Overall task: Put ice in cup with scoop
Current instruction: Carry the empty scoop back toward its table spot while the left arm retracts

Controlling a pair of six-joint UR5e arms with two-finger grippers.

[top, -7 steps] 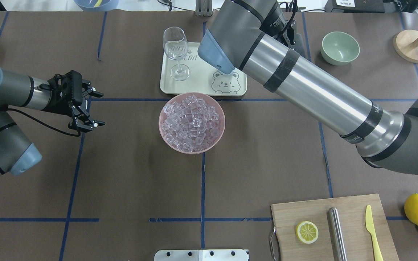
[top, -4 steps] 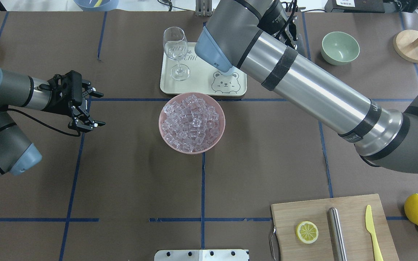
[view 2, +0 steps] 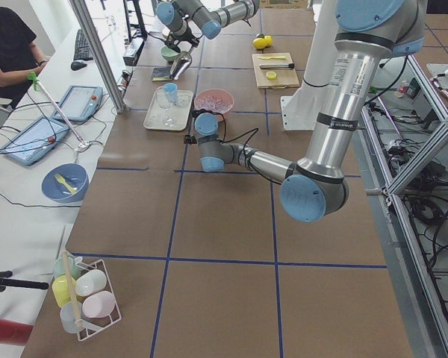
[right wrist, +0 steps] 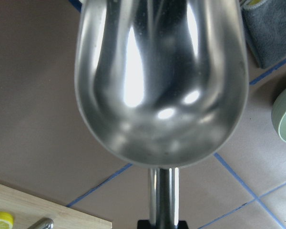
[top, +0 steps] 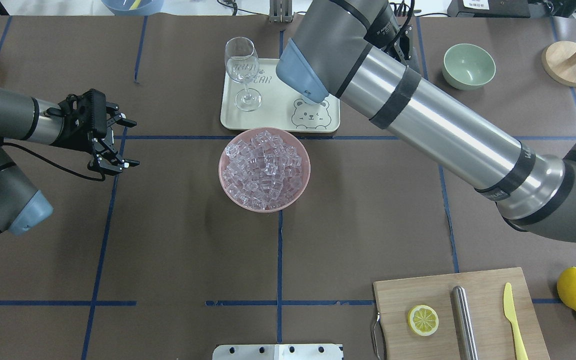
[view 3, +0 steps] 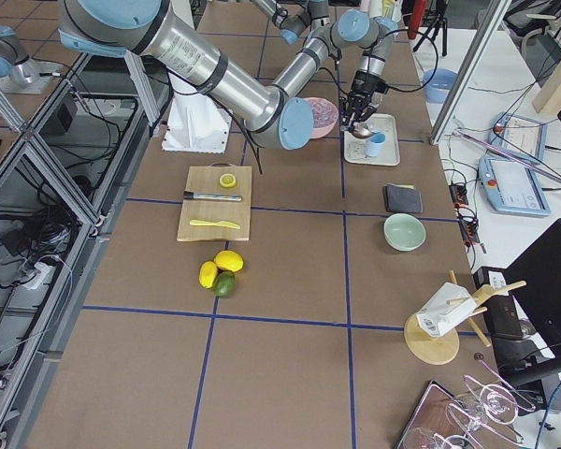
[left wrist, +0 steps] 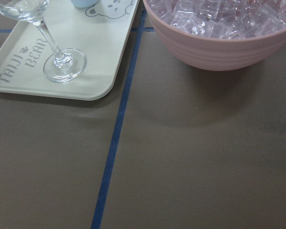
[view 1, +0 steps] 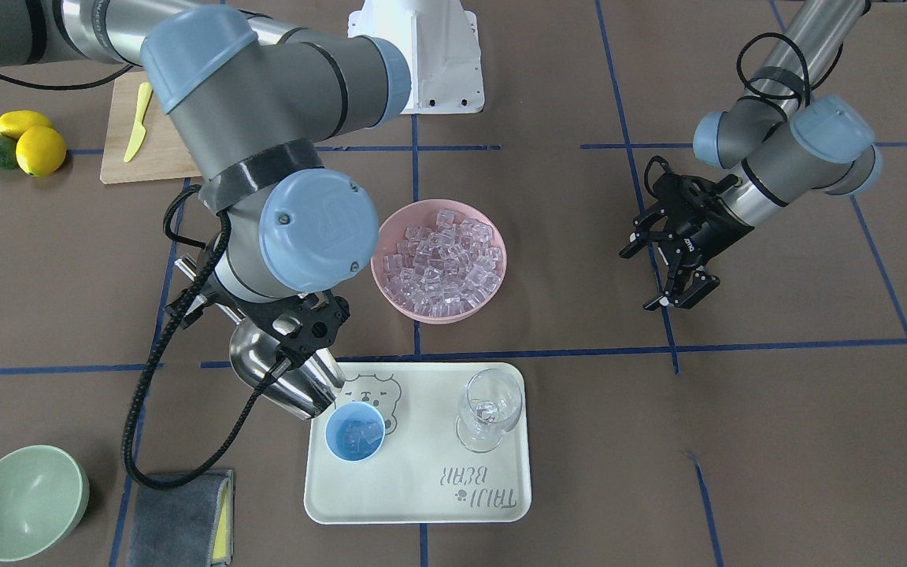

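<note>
My right gripper is shut on the handle of the steel scoop. The scoop is tilted, its mouth just over the rim of the light-blue cup. The cup stands on the cream tray and holds a few ice cubes. In the right wrist view the scoop's trough looks empty. The pink bowl is heaped with ice. In the overhead view my right arm hides the cup. My left gripper is open and empty, well left of the bowl.
A wine glass stands on the tray beside the cup. A pale green bowl and a grey cloth lie nearby. A cutting board holds a lemon slice, a steel tube and a yellow knife. Lemons sit at the edge.
My left gripper has drawn back a little, to the left and toward the far side, still open. My right arm has shifted slightly over the tray.
</note>
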